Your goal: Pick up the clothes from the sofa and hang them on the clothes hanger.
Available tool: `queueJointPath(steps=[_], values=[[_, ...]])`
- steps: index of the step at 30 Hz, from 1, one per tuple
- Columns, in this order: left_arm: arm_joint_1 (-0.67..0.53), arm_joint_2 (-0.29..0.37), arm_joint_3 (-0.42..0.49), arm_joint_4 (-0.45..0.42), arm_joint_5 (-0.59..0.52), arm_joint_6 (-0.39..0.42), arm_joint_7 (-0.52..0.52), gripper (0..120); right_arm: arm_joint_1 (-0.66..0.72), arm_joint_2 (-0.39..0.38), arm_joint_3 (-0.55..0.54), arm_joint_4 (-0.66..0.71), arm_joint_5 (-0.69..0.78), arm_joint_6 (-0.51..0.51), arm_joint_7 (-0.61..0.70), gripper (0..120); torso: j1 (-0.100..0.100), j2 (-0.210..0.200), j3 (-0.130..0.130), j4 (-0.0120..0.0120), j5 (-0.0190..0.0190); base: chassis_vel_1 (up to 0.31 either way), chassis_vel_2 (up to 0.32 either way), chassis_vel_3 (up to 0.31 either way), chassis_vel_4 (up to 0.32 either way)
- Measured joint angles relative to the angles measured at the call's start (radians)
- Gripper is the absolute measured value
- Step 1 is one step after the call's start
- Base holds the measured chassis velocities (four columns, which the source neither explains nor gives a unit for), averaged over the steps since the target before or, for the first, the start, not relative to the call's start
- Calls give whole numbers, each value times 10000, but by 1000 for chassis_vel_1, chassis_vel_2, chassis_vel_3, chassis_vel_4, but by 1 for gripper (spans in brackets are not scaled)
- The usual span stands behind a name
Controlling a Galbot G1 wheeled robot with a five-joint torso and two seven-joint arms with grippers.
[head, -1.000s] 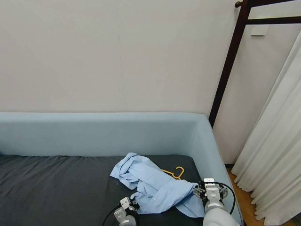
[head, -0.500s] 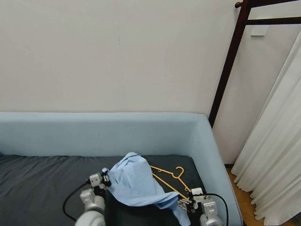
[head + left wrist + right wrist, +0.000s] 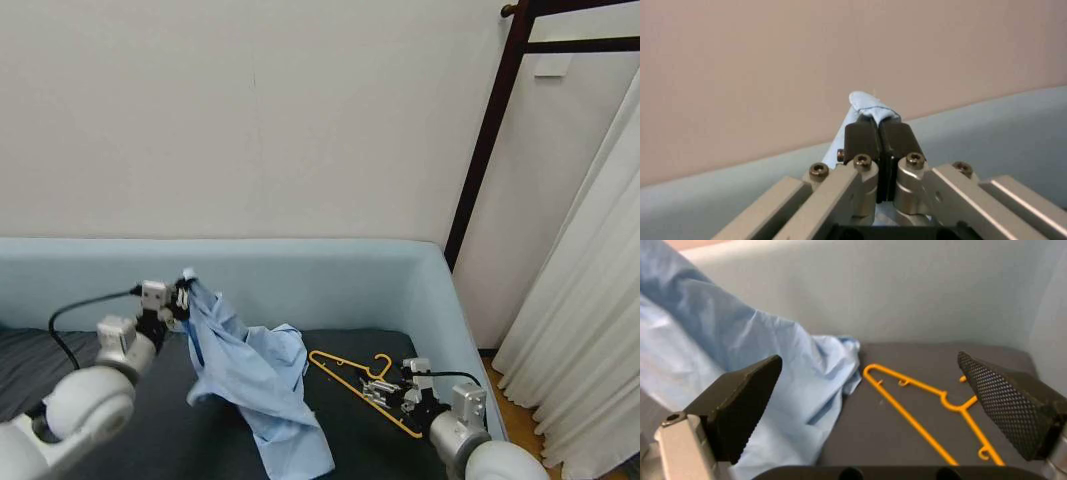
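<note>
A light blue shirt (image 3: 252, 378) hangs from my left gripper (image 3: 182, 294), which is shut on a fold of it (image 3: 870, 111) above the left part of the sofa seat. The shirt's lower end trails onto the dark cushion. An orange plastic hanger (image 3: 352, 380) lies flat on the seat to the right of the shirt. My right gripper (image 3: 392, 388) hovers well above the hanger, open; in its wrist view the hanger (image 3: 928, 410) lies between and beyond its fingers (image 3: 740, 402), with the shirt (image 3: 740, 355) beside it.
The sofa has a pale blue backrest (image 3: 330, 280) and right armrest (image 3: 450, 330) around a dark seat (image 3: 60, 370). A dark wooden clothes rack (image 3: 490, 130) stands behind the armrest. White curtains (image 3: 590, 300) hang at the right.
My left gripper has risen and swung left, pulling the shirt up off the seat. The hanger, earlier half covered, now lies exposed. My right gripper has shifted slightly above it.
</note>
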Motion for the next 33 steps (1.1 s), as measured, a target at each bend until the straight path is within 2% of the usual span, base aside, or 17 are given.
queueJointPath(steps=[4, 9, 11, 13, 14, 15, 16, 17, 19, 20, 21, 23, 24, 26, 28, 30, 33], values=[[-2292, 604, 1646, -80, -419, -615, 1847, 0, 281, 474, 248, -434, -3, 188, 533, 100, 0, 0, 1, -3, 3, 0, 0, 0, 0], [-3544, 889, 2028, -383, -1091, -1096, 2908, 0, 813, 688, 488, -691, 233, 407, 1022, 100, 1, 0, 1, -5, 3, 0, 0, 0, 0], [-3618, 1027, 1938, -425, -1220, -1265, 3122, 0, 987, 751, 518, -742, 286, 437, 1189, 100, 0, -1, 1, -6, 5, 0, 0, 0, 0], [-3372, 1414, 1430, -532, -1461, -2049, 3671, 0, 1303, 807, 595, -784, 350, 477, 1417, 100, 1, 0, 1, 1, 1, 0, 0, 0, 0], [-2929, 1555, 1036, -595, -1491, -2993, 4339, 0, 1374, 810, 631, -805, 321, 477, 1403, 100, 0, 0, -1, 12, 8, 0, 0, 0, 0], [-2673, 1547, 910, -628, -1451, -3390, 4696, 0, 1362, 815, 688, -818, 238, 476, 1352, 100, 0, 0, -1, 12, 9, 0, 0, 0, 0], [-2673, 1547, 910, -628, -1451, -3390, 4696, 0, 1362, 815, 688, -818, 238, 476, 1352, 100, 0, 0, -1, 12, 9, 0, 0, 0, 0], [-2252, 1382, 861, -538, -1298, -3912, 5213, 0, 1155, 818, 927, -785, 32, 500, 1285, 100, -1, 0, -2, 14, 13, 0, 0, 0, 0], [-1482, 848, 901, -83, -643, -4409, 5606, 0, 478, 874, 1440, -612, -321, 566, 1273, 100, 0, 0, -1, -10, -9, 0, 0, 0, 0], [-976, 626, 879, 172, -139, -4591, 5627, 0, 239, 954, 1545, -607, -465, 588, 1265, 100, 0, 0, -1, -14, -8, 0, 0, 0, 0], [-976, 626, 879, 172, -139, -4591, 5627, 0, 239, 954, 1545, -607, -465, 588, 1265, 100, 0, 0, -1, -14, -8, 0, 0, 0, 0], [-203, 172, 848, 797, 881, -4822, 5391, 0, -60, 1146, 1594, -721, -671, 609, 1186, 100, 0, 0, 0, -13, 4, 0, 0, 0, 0], [22, -103, 874, 1197, 1293, -4880, 5179, 0, -136, 1254, 1549, -881, -781, 610, 1098, 100, 0, 0, 0, -6, -3, 0, 0, 0, 0], [86, -276, 922, 1469, 1513, -4891, 5026, 0, -163, 1318, 1493, -991, -866, 611, 1019, 100, 0, 0, -1, 3, -5, 0, 0, 0, 0], [56, -694, 1127, 2170, 2002, -4897, 4790, 0, -307, 1504, 1283, -1369, -1179, 638, 611, 100, 0, 0, 0, 8, 2, 0, 0, 0, 0], [2, -928, 1320, 2632, 2392, -4903, 4758, 0, -530, 1743, 1083, -1625, -1525, 658, 127, 100, 0, 0, 0, -5, 1, 0, 0, 0, 0], [227, -930, 1257, 2773, 2752, -5007, 4896, 0, -599, 2017, 919, -1804, -1763, 657, -130, 100, 0, 0, 0, -10, 4, 0, 0, 0, 0]])
